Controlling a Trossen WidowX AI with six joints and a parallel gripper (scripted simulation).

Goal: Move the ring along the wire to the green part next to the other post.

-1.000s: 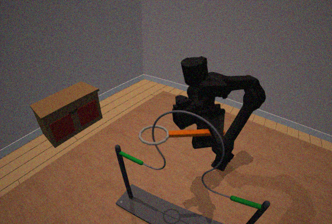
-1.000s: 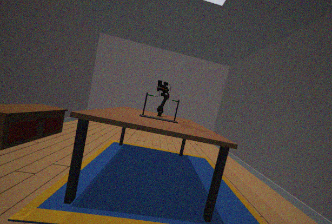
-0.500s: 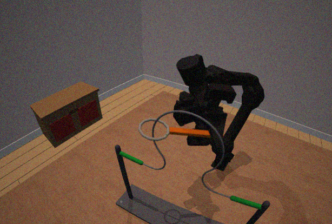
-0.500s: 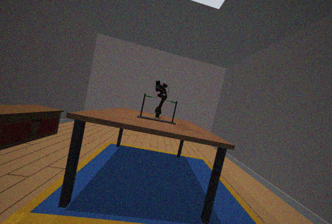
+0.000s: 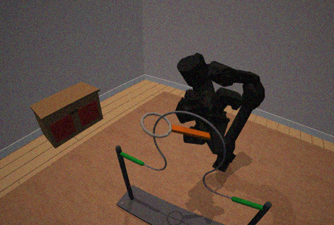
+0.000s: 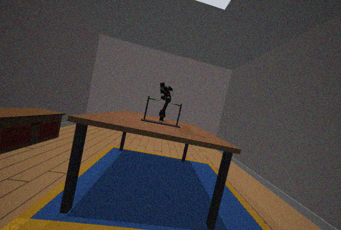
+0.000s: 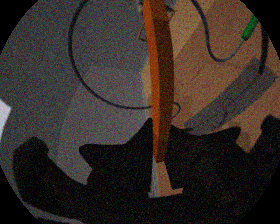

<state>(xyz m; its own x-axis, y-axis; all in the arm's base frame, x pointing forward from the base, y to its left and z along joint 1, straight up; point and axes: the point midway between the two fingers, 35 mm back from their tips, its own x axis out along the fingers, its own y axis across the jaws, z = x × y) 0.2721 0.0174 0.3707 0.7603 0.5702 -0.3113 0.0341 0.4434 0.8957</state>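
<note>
Orange handle (image 5: 191, 131) (image 7: 161, 75), straight, squared, joined to pale grey ring (image 5: 142, 125)

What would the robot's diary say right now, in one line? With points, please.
tool (image 7: 152, 120): shut on orange handle (image 5: 191, 131) (image 7: 160, 75) | ring (image 5: 142, 125): around grey wire (image 5: 224, 148) (image 7: 71, 50), off both green parts (image 5: 132, 158) (image 5: 247, 203)

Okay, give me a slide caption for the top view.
Black robot arm holding the orange bar handle of a pale grey ring around a looping grey wire.
</note>
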